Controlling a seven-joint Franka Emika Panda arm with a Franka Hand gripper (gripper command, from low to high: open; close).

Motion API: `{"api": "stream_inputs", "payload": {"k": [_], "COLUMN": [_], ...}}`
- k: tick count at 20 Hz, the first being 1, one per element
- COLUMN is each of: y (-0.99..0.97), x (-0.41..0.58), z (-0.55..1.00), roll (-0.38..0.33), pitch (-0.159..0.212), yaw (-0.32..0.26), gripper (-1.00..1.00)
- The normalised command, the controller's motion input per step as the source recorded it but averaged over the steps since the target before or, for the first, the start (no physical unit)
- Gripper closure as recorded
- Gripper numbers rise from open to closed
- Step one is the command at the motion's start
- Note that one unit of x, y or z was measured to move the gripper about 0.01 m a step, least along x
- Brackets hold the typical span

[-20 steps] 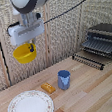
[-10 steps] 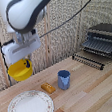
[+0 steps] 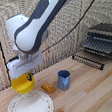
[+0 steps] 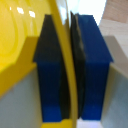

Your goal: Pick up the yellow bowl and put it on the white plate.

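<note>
The yellow vessel (image 3: pixel 23 84) hangs in the air at the exterior view's left, just above the far rim of the white plate (image 3: pixel 29 107). My gripper (image 3: pixel 26 75) is shut on its rim, one finger inside the bowl and one outside. In the wrist view the yellow rim (image 4: pixel 66 70) runs as a thin band between the two dark blue fingers (image 4: pixel 92 65), which press on it from both sides. The plate lies flat on the wooden table, with a thin reddish-brown patterned rim.
A small orange-yellow block (image 3: pixel 48 87) and a blue cup (image 3: pixel 64 79) stand to the exterior view's right of the plate. A black wire rack (image 3: pixel 99 49) sits at the back right. A woven screen (image 3: pixel 62 21) closes off the back.
My arm has carried the yellow vessel downward and towards the plate; it now hangs much lower, just over the plate's far edge.
</note>
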Motion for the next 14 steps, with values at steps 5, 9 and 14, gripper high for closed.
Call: {"api": "stream_inputs", "payload": {"k": [5,9,14], "y": [0.03,0.00,0.00], "x": [-0.001,0.012,0.014], "z": [-0.65,-0.58,-0.47], "roll": [-0.115,-0.113,-0.083], "pitch": [-0.002,-0.013,-0.029], "yaw": [0.040,0.075,0.085], "gripper": [1.00,1.00,1.00]}}
